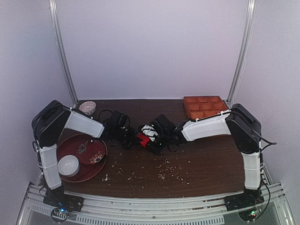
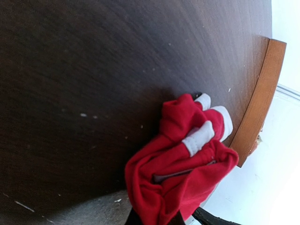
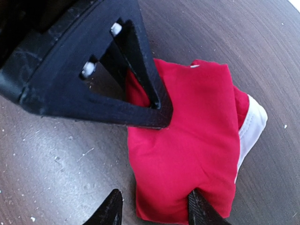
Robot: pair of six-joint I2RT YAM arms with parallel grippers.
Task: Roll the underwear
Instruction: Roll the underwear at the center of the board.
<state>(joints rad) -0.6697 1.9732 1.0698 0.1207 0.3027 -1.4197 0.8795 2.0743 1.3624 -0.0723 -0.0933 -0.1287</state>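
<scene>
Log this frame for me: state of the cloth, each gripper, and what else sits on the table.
underwear: red, loosely bunched, mid table
left gripper: shut on one edge
right gripper: open, low over a corner
also present: red tray, white bowl, patterned bowl, orange tray, crumbs

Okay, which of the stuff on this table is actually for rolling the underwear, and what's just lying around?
For the job: underwear, left gripper, right gripper.

Lying about: round red tray, white bowl, small patterned bowl, orange compartment tray, scattered crumbs.
</scene>
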